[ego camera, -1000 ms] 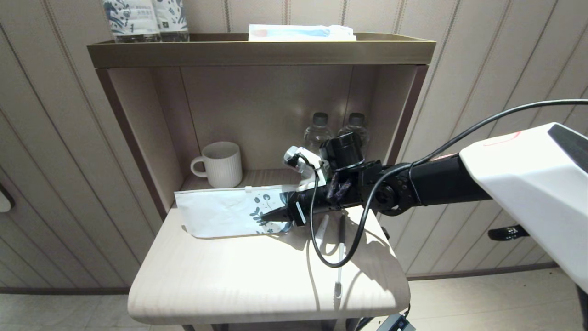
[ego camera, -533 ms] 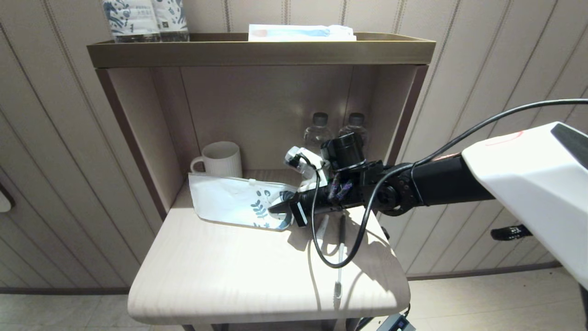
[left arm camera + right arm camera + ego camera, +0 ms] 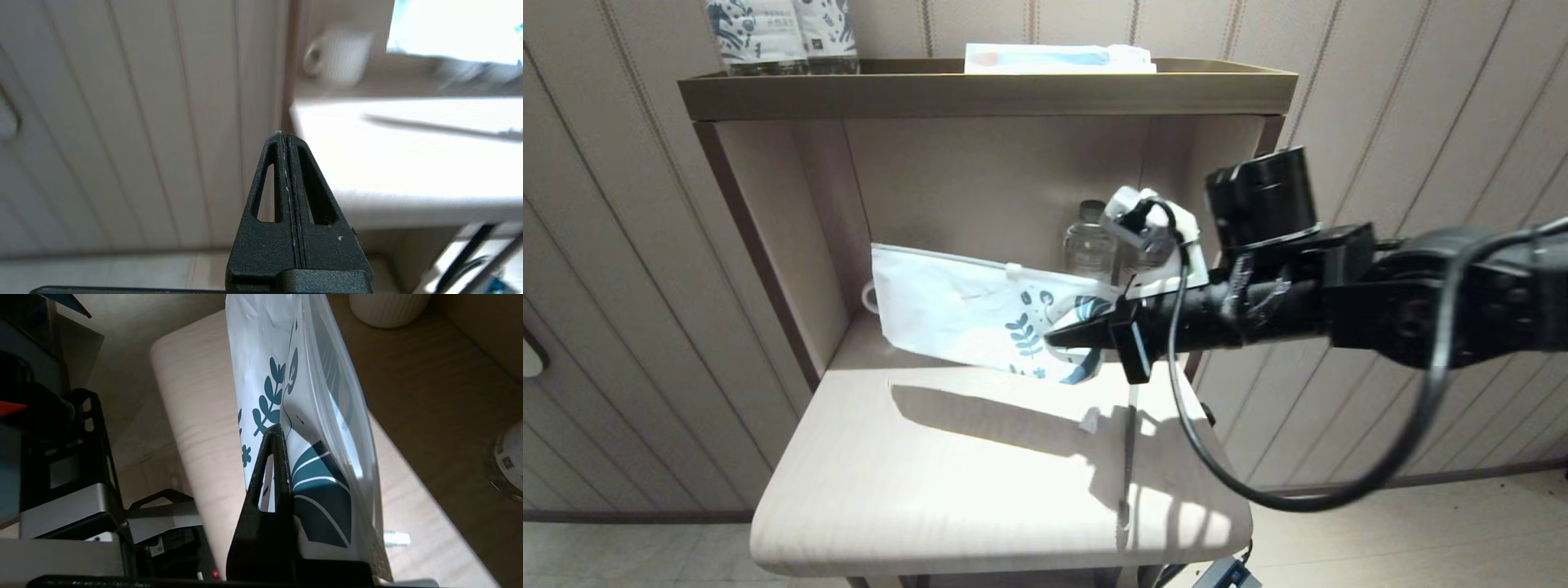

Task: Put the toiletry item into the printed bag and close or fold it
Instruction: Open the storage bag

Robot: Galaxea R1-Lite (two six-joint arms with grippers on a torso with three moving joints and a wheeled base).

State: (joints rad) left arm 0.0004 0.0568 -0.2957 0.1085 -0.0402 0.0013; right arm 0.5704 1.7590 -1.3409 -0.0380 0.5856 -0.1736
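Observation:
My right gripper [image 3: 1063,336] is shut on the leaf-printed end of the printed bag [image 3: 968,310] and holds it in the air above the back of the table [image 3: 915,490], its white end slanting up toward the left. In the right wrist view the bag [image 3: 265,347] hangs beside the one dark finger [image 3: 278,457] that shows. The toothbrush [image 3: 1125,498] lies on the table's right side, below the right arm and partly in its shadow. My left gripper [image 3: 285,136] is shut on nothing, in front of the table, out of the head view.
A white mug [image 3: 339,57] stands at the back left, mostly hidden behind the bag. Water bottles [image 3: 1086,241] stand at the back right. A small white piece [image 3: 1089,421] lies near the toothbrush. Patterned bottles [image 3: 776,33] and a flat packet [image 3: 1058,59] sit on the top shelf.
My right gripper has risen and drawn back to the right, lifting the printed bag off the table. The toothbrush has stayed where it was.

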